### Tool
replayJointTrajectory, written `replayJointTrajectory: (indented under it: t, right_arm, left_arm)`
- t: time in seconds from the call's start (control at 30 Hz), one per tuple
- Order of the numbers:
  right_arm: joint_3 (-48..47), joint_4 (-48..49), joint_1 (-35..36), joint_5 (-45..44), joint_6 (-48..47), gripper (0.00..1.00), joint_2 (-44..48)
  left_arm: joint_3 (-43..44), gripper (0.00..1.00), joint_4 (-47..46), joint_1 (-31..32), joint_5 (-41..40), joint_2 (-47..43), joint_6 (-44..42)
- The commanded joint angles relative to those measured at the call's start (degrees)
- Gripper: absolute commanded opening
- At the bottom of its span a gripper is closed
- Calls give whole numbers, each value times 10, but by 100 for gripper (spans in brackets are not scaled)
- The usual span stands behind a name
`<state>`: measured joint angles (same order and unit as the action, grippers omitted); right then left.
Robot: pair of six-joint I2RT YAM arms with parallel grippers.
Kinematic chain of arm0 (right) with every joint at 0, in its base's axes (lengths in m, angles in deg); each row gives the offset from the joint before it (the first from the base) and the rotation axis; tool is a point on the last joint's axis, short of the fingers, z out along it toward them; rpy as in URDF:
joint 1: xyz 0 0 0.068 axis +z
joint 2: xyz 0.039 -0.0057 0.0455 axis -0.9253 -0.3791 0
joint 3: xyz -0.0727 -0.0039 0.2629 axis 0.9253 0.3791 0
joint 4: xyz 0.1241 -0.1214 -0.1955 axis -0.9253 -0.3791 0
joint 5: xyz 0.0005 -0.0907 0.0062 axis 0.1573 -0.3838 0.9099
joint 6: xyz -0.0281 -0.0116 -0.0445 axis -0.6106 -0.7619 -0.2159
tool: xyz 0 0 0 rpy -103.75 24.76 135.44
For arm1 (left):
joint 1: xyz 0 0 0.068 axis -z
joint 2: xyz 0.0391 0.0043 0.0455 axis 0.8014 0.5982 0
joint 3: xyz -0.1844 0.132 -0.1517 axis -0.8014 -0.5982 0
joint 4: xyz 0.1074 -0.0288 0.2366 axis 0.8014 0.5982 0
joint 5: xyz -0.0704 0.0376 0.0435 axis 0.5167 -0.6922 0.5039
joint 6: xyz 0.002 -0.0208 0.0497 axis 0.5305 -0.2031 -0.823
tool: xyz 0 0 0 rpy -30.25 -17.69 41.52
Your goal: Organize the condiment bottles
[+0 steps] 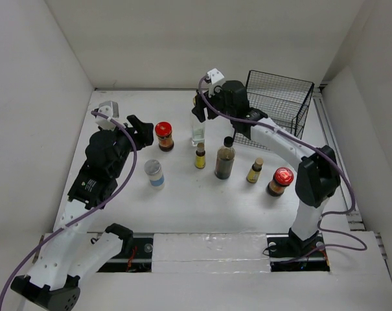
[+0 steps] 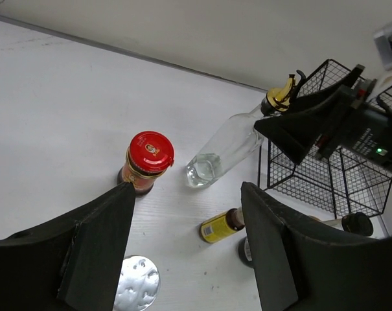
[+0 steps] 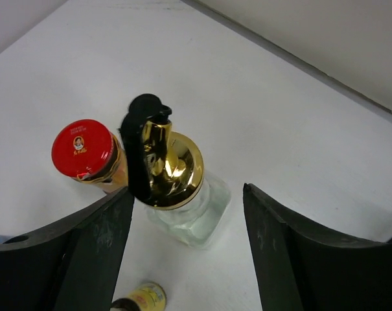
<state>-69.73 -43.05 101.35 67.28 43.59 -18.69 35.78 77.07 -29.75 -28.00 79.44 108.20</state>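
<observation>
Both jaw pairs stand released: left gripper [image 2: 188, 191] empty beside a red-lidded jar [image 2: 147, 162], right gripper [image 3: 188, 191] spread wide astride the tall clear gold-spouted bottle [image 3: 186, 223], not touching it.

1. No word, brand or number can be read in any of these views.
2. The red-lidded jar [image 3: 83, 149] stands just outside the left finger of the right pincer [image 3: 186, 191]. Its lid carries a small gold-and-white emblem, with print too small to make out.
3. The tiny yellow-labelled bottle [image 2: 220, 227] shows between the fingers of the left pincer [image 2: 188, 188]. The dark marks on its yellow label are blurred.
4. The white shaker [image 1: 155, 173], near the left pincer on its base side, has a blue label band with no legible lettering.
5. The second red-lidded jar [image 1: 281, 178], well apart from the right pincer, shows only glare on its lid.
</observation>
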Motion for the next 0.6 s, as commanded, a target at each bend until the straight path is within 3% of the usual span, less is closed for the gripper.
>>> replayJointTrajectory:
  t: [0.0, 0.1, 0.2, 0.23, 0.4, 0.57]
  right_arm:
    - [-27, 70, -3, 21, 15, 73, -16]
    - [-42, 93, -3, 35, 20, 70, -39]
    - [-53, 112, 2, 35, 26, 56, -54]
    - [-58, 112, 2, 35, 26, 46, -54]
    - [-58, 141, 8, 21, 32, 19, -54]
    - [-58, 167, 14, -8, 37, 8, -20]
  left_arm:
    - [-3, 62, -27, -2, 14, -3, 2]
    - [-3, 62, -27, -2, 14, -3, -3]
    - [-3, 61, -27, -2, 14, -3, -3]
    - [-3, 61, -27, -2, 14, -3, -3]
    - [-3, 61, -27, -2, 14, -3, -3]
    - [-3, 61, -32, -2, 26, -3, -3]
